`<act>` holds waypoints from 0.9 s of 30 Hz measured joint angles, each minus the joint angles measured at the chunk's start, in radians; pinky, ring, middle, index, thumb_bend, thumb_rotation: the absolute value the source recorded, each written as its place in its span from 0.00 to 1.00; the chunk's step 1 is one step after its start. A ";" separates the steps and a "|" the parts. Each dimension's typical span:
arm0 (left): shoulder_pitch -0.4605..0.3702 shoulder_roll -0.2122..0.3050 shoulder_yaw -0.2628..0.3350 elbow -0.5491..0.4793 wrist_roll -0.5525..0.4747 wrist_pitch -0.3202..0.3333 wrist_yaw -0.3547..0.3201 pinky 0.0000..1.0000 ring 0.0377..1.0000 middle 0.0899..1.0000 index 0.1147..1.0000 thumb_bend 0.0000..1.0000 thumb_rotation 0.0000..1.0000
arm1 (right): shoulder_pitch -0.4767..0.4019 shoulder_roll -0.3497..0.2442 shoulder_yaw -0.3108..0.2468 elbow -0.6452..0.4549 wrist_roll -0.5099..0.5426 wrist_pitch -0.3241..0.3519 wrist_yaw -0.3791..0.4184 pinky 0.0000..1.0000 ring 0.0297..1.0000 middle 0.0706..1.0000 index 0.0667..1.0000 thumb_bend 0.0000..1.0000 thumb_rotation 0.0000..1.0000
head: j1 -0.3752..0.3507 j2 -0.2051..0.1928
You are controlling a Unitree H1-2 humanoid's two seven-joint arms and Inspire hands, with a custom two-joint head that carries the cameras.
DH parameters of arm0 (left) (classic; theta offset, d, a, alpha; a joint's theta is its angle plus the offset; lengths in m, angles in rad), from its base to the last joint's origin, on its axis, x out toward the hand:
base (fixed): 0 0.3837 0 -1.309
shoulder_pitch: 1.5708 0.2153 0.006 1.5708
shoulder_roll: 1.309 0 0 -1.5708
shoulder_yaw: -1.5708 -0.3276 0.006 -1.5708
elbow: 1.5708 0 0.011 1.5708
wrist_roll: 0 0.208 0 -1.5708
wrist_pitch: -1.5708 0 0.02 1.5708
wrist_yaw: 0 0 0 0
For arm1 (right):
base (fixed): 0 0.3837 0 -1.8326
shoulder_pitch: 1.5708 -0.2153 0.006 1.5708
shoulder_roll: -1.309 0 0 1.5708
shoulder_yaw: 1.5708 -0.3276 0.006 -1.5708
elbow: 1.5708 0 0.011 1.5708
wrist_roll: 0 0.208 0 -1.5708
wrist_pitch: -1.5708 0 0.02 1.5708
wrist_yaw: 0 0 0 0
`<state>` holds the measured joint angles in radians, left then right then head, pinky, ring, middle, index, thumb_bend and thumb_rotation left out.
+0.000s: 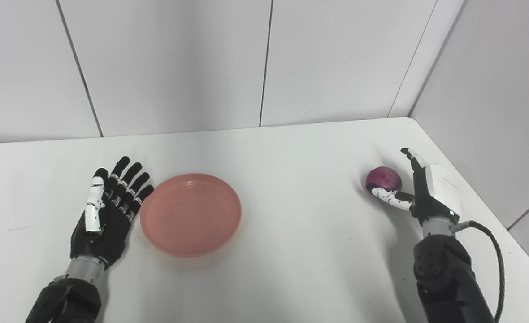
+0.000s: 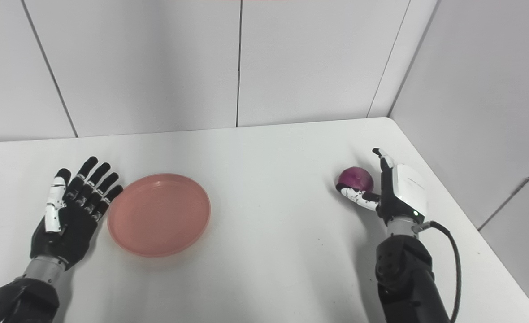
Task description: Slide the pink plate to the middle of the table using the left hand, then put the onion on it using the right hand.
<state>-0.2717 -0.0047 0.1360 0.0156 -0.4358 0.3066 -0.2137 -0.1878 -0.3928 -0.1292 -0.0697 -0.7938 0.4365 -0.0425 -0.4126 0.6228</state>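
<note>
Pink plate (image 1: 191,214) sits left of frame centre on the table (image 1: 291,251), left hand (image 1: 107,211) flat with fingers spread just beside its left rim, fingertips about touching, while the right hand (image 1: 419,190) at right cups the onion (image 1: 383,179), thumb underneath, grip closure unclear.

Left hand (image 1: 107,208): palm up, fingers straight and spread slightly, holding nothing; forearm enters from lower left. Right hand (image 1: 426,190): turned on edge, white back plate facing right, fingers (image 1: 411,157) extended away from the body, thumb (image 1: 390,197) crooked inward to the left. Black cable loops from the right wrist.
</note>
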 measured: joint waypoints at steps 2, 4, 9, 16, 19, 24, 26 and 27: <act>0.000 0.000 0.000 0.000 0.000 0.000 0.000 0.91 0.93 0.94 0.93 0.48 1.00 | -0.010 -0.002 0.010 0.019 0.003 0.000 0.002 0.71 0.82 0.87 0.88 1.00 0.49 | 0.000 0.002; 0.000 -0.001 -0.001 0.000 0.000 0.000 0.000 0.91 0.93 0.94 0.93 0.48 1.00 | -0.016 -0.004 0.015 0.029 0.010 0.001 0.006 0.71 0.82 0.87 0.88 1.00 0.51 | 0.000 0.003; 0.000 0.000 0.000 -0.001 -0.003 0.000 0.000 0.92 0.93 0.94 0.93 0.48 1.00 | -0.036 -0.016 0.038 0.066 0.020 0.005 0.013 0.72 0.83 0.87 0.88 1.00 0.50 | -0.002 0.005; 0.000 0.001 -0.001 -0.001 -0.007 0.000 0.000 0.91 0.93 0.93 0.92 0.49 1.00 | -0.071 -0.029 0.057 0.123 0.060 0.004 0.010 0.71 0.81 0.86 0.86 1.00 0.49 | 0.000 0.005; 0.000 0.001 -0.001 0.000 -0.007 0.000 0.000 0.91 0.93 0.93 0.92 0.49 1.00 | -0.073 -0.034 0.067 0.123 0.065 0.004 0.010 0.69 0.80 0.85 0.86 1.00 0.49 | 0.002 0.006; 0.000 0.000 -0.001 -0.001 -0.007 0.000 0.000 0.92 0.93 0.94 0.93 0.48 1.00 | -0.073 -0.051 0.083 0.112 0.065 0.013 0.031 0.69 0.80 0.84 0.84 1.00 0.43 | 0.000 0.012; 0.000 0.000 -0.001 -0.001 -0.007 0.000 0.000 0.92 0.93 0.95 0.93 0.48 1.00 | -0.073 -0.054 0.084 0.102 0.065 0.023 0.046 0.69 0.80 0.84 0.84 1.00 0.39 | 0.002 0.014; 0.000 0.000 -0.001 -0.002 -0.007 0.000 0.000 0.92 0.93 0.94 0.93 0.48 1.00 | -0.073 -0.055 0.084 0.097 0.065 0.025 0.057 0.68 0.79 0.83 0.84 1.00 0.36 | 0.002 0.014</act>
<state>-0.2717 -0.0044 0.1345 0.0138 -0.4427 0.3064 -0.2139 -0.2604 -0.4480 -0.0452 0.0269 -0.7284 0.4619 0.0144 -0.4111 0.6366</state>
